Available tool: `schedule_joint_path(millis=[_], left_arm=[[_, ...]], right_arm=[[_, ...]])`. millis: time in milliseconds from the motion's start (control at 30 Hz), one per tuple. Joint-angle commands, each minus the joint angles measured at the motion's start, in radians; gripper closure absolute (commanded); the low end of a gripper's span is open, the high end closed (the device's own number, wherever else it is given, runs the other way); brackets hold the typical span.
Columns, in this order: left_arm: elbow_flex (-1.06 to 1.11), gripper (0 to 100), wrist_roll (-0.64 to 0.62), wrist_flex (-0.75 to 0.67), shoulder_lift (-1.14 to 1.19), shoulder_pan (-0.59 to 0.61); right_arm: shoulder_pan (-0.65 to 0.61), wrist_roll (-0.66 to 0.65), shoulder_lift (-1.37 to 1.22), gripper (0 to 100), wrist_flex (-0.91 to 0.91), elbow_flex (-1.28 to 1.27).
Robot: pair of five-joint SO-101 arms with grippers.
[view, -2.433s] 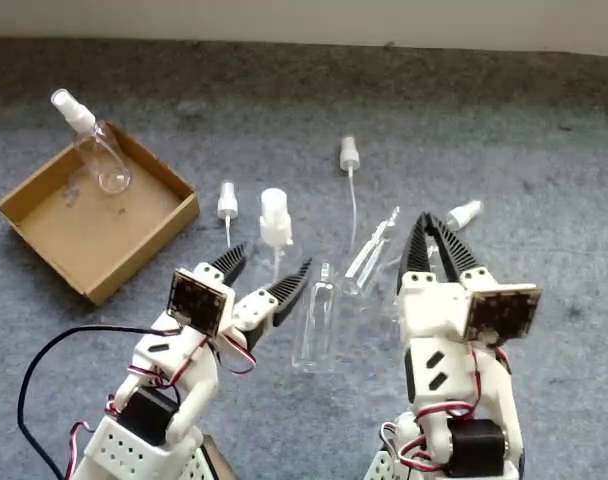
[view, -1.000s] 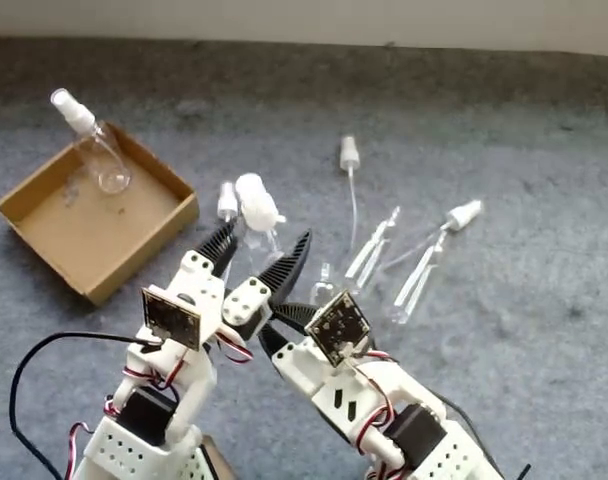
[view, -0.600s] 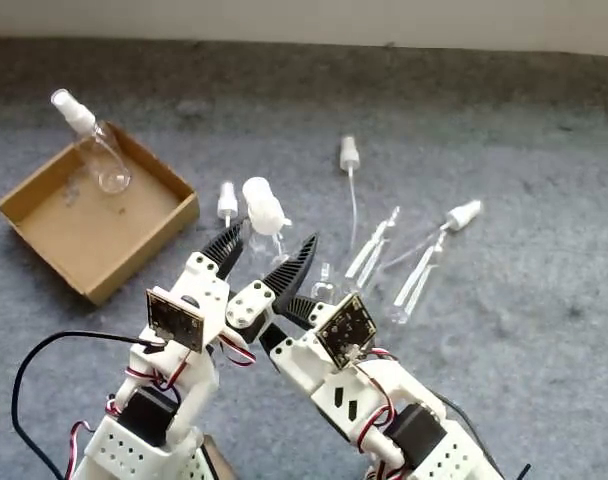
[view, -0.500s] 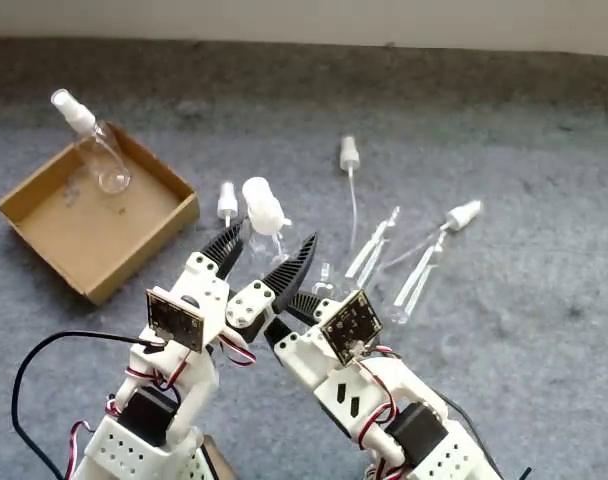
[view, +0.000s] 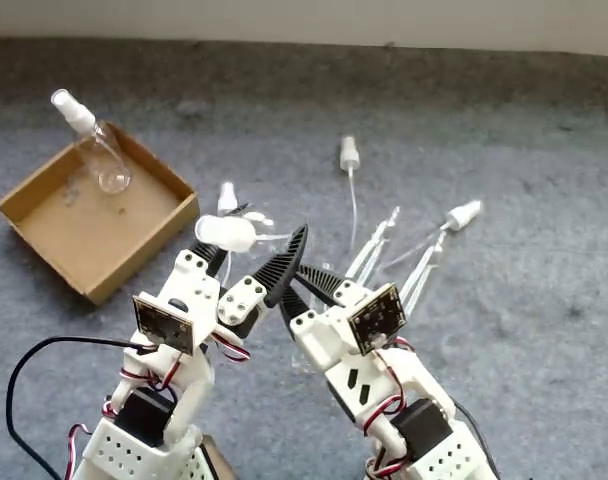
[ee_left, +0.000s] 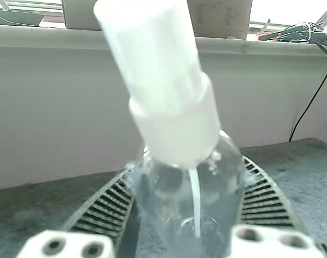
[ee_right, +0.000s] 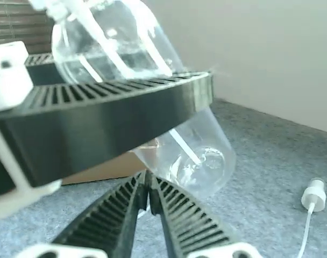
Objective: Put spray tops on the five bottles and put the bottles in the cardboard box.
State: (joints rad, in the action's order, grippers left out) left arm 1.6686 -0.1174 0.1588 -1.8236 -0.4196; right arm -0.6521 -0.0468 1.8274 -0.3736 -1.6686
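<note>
Now tipped toward 9 o'clock, the spray bottle (view: 224, 232) sits clamped in the left gripper (view: 252, 246) (right gripper (view: 310, 276): jaws pressed together).

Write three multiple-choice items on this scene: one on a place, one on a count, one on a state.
1. The cardboard box lies:
A) on the left arm's side
B) on the right arm's side
C) between the arms

2. Bottles in the box:
A) none
B) one
C) three

3. The left gripper is:
A) open and empty
B) shut on a clear bottle
C) shut on a loose tube

Answers: 1 A, the box is out beyond the left gripper; 2 B, a single leaning bottle rests inside; 3 B, the left wrist view shows it clamping that bottle.
</note>
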Motion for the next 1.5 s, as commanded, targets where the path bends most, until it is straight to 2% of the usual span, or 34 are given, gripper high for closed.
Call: schedule_joint_path(millis=[0,167,467,633,900,1033,1167,1300,1467], left_arm=[[-0.001,87,-0.011,-0.003,-0.005,-0.01],[-0.008,87,-0.009,-0.006,-0.005,0.018],[-0.007,87,-0.009,-0.005,-0.004,0.191],[-0.008,87,-0.006,-0.005,-0.004,0.325],[-0.007,87,0.0,-0.008,-0.004,0.615],[0.001,87,0.152,-0.009,-0.004,0.765],[0.002,87,0.276,-0.009,-0.002,0.839],[-0.001,87,0.275,-0.014,-0.002,0.898],[-0.005,87,0.273,-0.12,0.001,0.929]], right_arm=[[0.044,0.012,0.013,99.4,0.041,-0.122],[0.042,0.006,0.013,99.4,-0.033,-0.128],[0.044,0.005,0.013,99.4,-0.179,-0.128],[0.048,0.005,0.013,99.4,-0.196,-0.128],[0.05,0.005,0.013,99.4,-0.223,-0.128],[0.05,0.005,0.013,99.4,-0.223,-0.128],[0.05,0.005,0.013,99.4,-0.223,-0.128],[0.05,0.005,0.012,99.4,-0.223,-0.128],[0.05,0.005,0.012,99.4,-0.255,-0.128]])
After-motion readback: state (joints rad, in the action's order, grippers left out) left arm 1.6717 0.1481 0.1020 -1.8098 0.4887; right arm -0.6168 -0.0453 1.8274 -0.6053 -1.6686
